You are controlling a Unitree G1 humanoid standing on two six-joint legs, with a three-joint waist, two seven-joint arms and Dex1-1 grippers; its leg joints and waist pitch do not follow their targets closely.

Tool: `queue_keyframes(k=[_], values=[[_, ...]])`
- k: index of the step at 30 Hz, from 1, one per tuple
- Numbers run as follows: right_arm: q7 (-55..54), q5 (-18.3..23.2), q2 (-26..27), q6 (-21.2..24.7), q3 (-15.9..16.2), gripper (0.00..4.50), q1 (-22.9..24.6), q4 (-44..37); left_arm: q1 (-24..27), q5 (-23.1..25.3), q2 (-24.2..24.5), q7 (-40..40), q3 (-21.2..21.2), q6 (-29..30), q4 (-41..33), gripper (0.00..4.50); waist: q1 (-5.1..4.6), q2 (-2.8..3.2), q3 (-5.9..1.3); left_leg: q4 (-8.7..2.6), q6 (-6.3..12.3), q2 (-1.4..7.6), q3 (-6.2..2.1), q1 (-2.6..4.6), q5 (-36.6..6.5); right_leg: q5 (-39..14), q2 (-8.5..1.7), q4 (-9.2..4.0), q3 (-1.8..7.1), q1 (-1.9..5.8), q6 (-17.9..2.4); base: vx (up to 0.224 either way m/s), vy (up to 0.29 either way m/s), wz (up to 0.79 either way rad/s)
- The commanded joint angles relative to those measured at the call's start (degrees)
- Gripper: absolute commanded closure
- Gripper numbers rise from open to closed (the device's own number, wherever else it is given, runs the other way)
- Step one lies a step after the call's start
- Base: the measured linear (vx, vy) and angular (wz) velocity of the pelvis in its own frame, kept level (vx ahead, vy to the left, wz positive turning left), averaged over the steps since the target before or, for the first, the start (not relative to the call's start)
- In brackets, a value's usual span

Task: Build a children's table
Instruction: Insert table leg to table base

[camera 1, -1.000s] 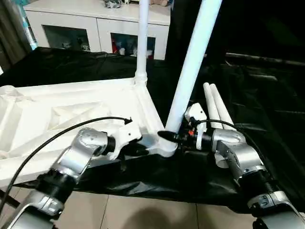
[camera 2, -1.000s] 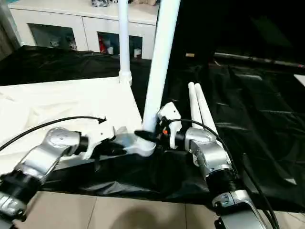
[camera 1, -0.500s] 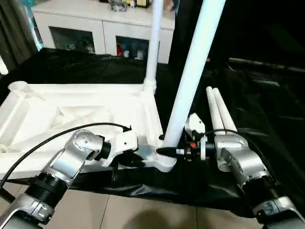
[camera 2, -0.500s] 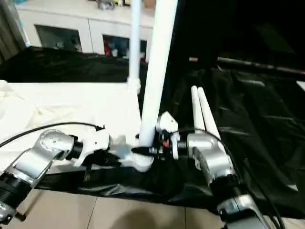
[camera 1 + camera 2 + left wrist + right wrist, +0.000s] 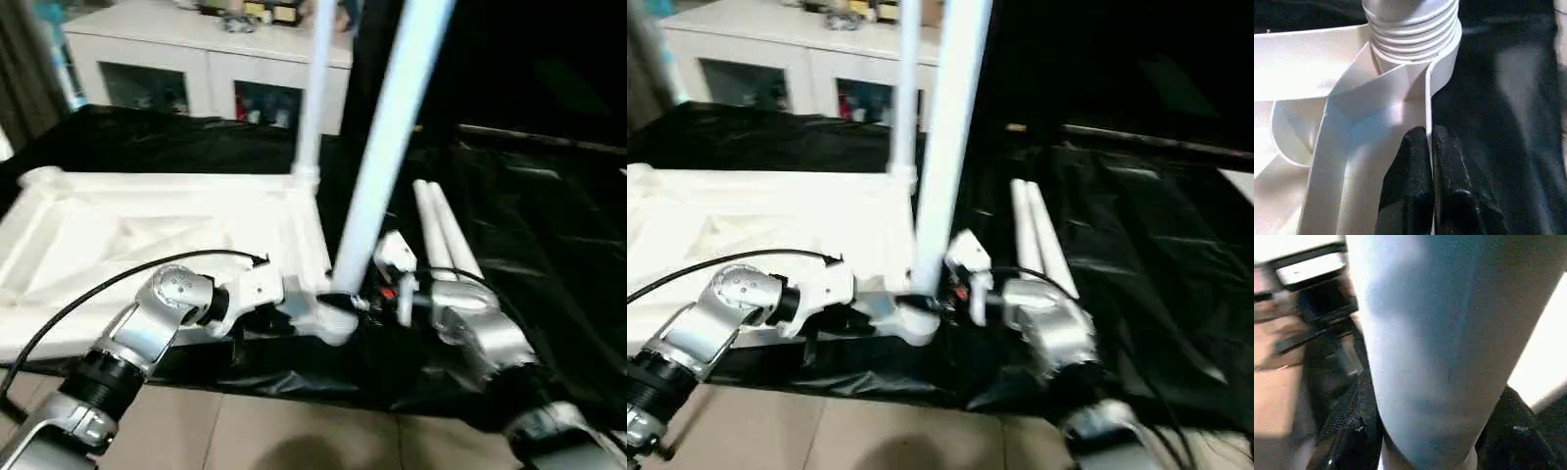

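Observation:
The children's table top lies upside down, ribs up, on the black cloth. One white leg stands in its far right corner socket. A second leg rises, leaning right, from the near right corner socket. My left gripper is shut on the top's thin rim just beside that socket, with a black finger on each side of the rim. My right gripper is shut on the leaning leg low down, close above the socket. Two spare legs lie side by side on the cloth right of the top.
The black-draped table stretches to the right and back. A white cabinet with glass doors stands behind. Tiled floor lies below the table's near edge. A black cable loops over my left forearm.
The whole picture has shifted, so the camera has moved. Both grippers keep their holds, and the leaning leg stays in the near corner socket.

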Motion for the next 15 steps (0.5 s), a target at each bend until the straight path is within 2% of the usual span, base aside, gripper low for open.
queue_keyframes(k=[1, 2, 3, 4, 5, 6, 7, 8, 9, 10, 11, 12, 13, 14, 15], values=[[-11.83, -5.65, 0.07, 2.65, -0.63, 2.59, 0.62, 9.81, -2.96, -1.86, -2.91, 1.71, 1.64, 2.17, -1.76, 4.5, -0.7, 1.57, -1.19, -5.25, -1.85, 1.71, -1.83, 0.49, -31.27, -38.02, -4.62, -6.78, 1.7, 0.54, -2.37, 0.0, 0.0, 0.0], [-12.84, -5.63, 0.33, 2.7, -0.92, 2.59, 0.28, 10.28, -3.16, -1.87, -3.16, 2.18, 1.85, 2.64, -1.58, 4.5, -1.0, 1.8, -1.18, -5.43, -2.0, 1.88, -2.04, 0.43, -32.1, -37.07, -4.68, -6.81, 1.37, 0.84, -2.62, 0.0, 0.0, 0.0], [-18.64, -5.32, 1.96, 3.01, -2.68, 2.59, -1.8, 13.11, -4.43, -1.77, -4.7, 5.27, 3.06, 5.15, -0.38, 4.5, -1.93, 2.09, -0.98, -5.97, -2.3, 2.15, -2.71, -0.17, -34.8, -35.41, -4.62, -6.79, 0.26, 1.66, -2.55, 0.0, 0.0, 0.0], [-22.1, -4.99, 3.12, 3.14, -3.65, 2.59, -3.14, 14.87, -5.3, -1.56, -5.68, 7.57, 3.78, 6.61, 0.49, 4.5, -2.0, 2.01, -1.19, -5.71, -2.16, 2.04, -2.72, 0.29, -35.3, -35.09, -4.77, -7.23, 0.08, 1.62, -2.52, 0.0, 0.0, 0.0], [-25.13, -5.06, 3.94, 3.01, -4.15, 2.59, -4.32, 16.41, -5.99, -1.41, -6.35, 9.12, 4.28, 7.93, 1.18, 4.5, -2.32, 2.03, -1.3, -5.63, -1.86, 1.97, -2.79, 0.17, -34.54, -33.25, -5.07, -7.01, 0.23, 1.77, -3.23, 0.0, 0.0, 0.0], [-25.87, -5.07, 4.15, 2.95, -4.26, 2.59, -4.63, 16.81, -6.17, -1.33, -6.53, 9.58, 4.4, 8.31, 1.35, 4.5, -2.38, 2.09, -1.15, -5.58, -1.66, 1.92, -2.65, 0.25, -34.42, -33.18, -5.1, -7.35, -0.06, 1.63, -3.35, 0.0, 0.0, 0.0], [-27.91, -5.11, 4.76, 2.76, -4.59, 2.59, -5.48, 17.92, -6.67, -1.08, -7.02, 10.85, 4.73, 9.36, 1.82, 4.5, -2.28, 1.9, -1.11, -5.42, -1.53, 1.88, -2.57, 0.3, -34.23, -33.45, -5.28, -7.44, -0.22, 1.53, -3.28, 0.0, 0.0, 0.0], [-30.72, -5.26, 5.66, 2.39, -4.91, 2.59, -6.83, 19.73, -7.45, -0.62, -7.81, 13.04, 5.32, 10.97, 2.63, 4.5, -2.33, 2.02, -0.91, -5.4, -1.44, 1.83, -2.53, 0.39, -34.28, -34.07, -5.35, -7.62, -0.45, 1.39, -3.1, 0.0, 0.0, 0.0], [-36.84, -5.41, 7.68, 1.39, -5.75, 2.59, -9.54, 23.36, -8.92, 0.69, -9.33, 17.45, 6.2, 14.66, 4.01, 4.5, -2.34, 1.81, -0.84, -5.1, -1.48, 1.66, -2.47, 0.64, -34.25, -35.83, -5.52, -8.09, -1.04, 1.24, -2.19, 0.0, 0.0, 0.0], [-39.92, -5.21, 8.93, 0.91, -6.46, 2.59, -11.01, 25.4, -9.65, 1.42, -10.18, 19.72, 6.62, 16.52, 4.59, 4.5, -2.45, 1.77, -0.85, -5.08, -1.63, 1.78, -2.42, 0.71, -34.17, -35.86, -5.7, -7.92, -1.11, 1.11, -2.29, 0.0, 0.0, 0.0], [-43.34, -5.12, 9.94, 0.69, -7.05, 2.59, -12.17, 26.96, -10.2, 1.81, -11.0, 21.42, 7.01, 18.02, 4.78, 4.5, -2.55, 1.63, -0.75, -5.05, -1.5, 1.8, -2.54, 0.72, -34.13, -35.94, -5.6, -8.16, -1.72, 1.32, -1.73, 0.0, 0.0, 0.0], [-45.34, -5.36, 10.6, 0.29, -7.27, 2.59, -12.98, 28.12, -10.54, 1.85, -11.72, 22.59, 7.35, 19.09, 4.63, 4.5, -2.48, 2.13, -0.69, -5.2, -1.35, 2.05, -2.61, 0.76, -34.74, -34.89, -5.77, -7.94, -1.78, 1.54, -1.71, 0.0, 0.0, 0.0], [-46.71, -5.49, 11.33, 0.12, -7.37, 2.59, -13.68, 29.03, -10.84, 1.9, -12.34, 23.46, 7.52, 19.98, 4.29, 4.5, -2.52, 2.27, -0.8, -5.31, -1.34, 2.19, -2.6, 0.49, -34.64, -33.64, -5.94, -7.64, -1.5, 1.76, -1.98, 0.0, 0.0, 0.0], [-47.4, -5.58, 11.58, 0.13, -7.4, 2.6, -13.93, 29.35, -10.96, 1.97, -12.56, 23.82, 7.56, 20.24, 4.19, 4.5, -2.49, 1.95, -0.8, -5.51, -1.37, 2.29, -2.67, 0.15, -34.05, -32.69, -6.06, -7.43, -1.22, 1.92, -2.24, 0.0, 0.0, 0.0], [-49.4, -5.56, 12.53, -0.2, -7.75, 2.6, -14.84, 30.6, -11.35, 2.12, -13.31, 25.01, 7.56, 21.32, 3.77, 4.5, -2.22, 1.54, -0.77, -5.49, -1.36, 1.94, -2.44, 0.19, -32.18, -31.87, -6.2, -7.47, -0.58, 1.39, -3.17, 0.0, 0.0, 0.0]])
